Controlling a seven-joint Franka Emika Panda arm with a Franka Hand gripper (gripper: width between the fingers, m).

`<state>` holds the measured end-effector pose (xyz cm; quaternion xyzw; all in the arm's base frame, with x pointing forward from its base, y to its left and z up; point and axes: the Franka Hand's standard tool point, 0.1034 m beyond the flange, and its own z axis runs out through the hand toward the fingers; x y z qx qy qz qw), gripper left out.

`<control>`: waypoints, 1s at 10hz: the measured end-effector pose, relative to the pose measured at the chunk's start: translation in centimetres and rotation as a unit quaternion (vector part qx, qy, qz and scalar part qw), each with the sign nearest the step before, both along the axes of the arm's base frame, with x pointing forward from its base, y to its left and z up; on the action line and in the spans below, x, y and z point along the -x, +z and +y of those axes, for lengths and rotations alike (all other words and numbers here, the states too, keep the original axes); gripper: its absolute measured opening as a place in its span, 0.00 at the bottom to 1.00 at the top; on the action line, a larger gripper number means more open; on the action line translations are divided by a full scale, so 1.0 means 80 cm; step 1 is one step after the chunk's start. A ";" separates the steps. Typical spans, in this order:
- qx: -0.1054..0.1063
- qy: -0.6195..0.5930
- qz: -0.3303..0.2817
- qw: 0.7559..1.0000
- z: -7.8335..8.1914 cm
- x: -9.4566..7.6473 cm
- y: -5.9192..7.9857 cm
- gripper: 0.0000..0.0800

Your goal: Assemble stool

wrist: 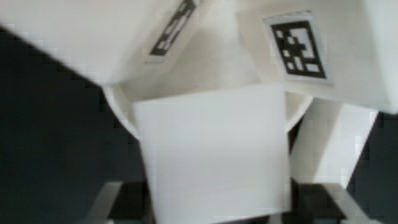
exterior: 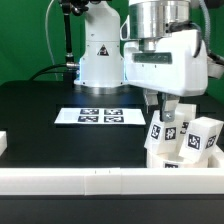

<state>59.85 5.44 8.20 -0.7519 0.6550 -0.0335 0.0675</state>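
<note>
Gripper (exterior: 160, 103) clamped on a smooth white rectangular stool leg (wrist: 214, 150) among tagged legs (exterior: 200, 140) at the matte black tabletop's (exterior: 40, 110) front rail (exterior: 90, 182), marker board (exterior: 100, 116) behind.

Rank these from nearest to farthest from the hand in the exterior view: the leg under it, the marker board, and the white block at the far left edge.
1. Stool leg, directly at the hand, on the exterior view's right.
2. Marker board, mid-table, toward the exterior view's left of the hand.
3. White block, at the exterior view's far left edge.
</note>
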 end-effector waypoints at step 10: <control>-0.074 -0.350 0.039 0.933 0.002 0.003 -0.002 0.43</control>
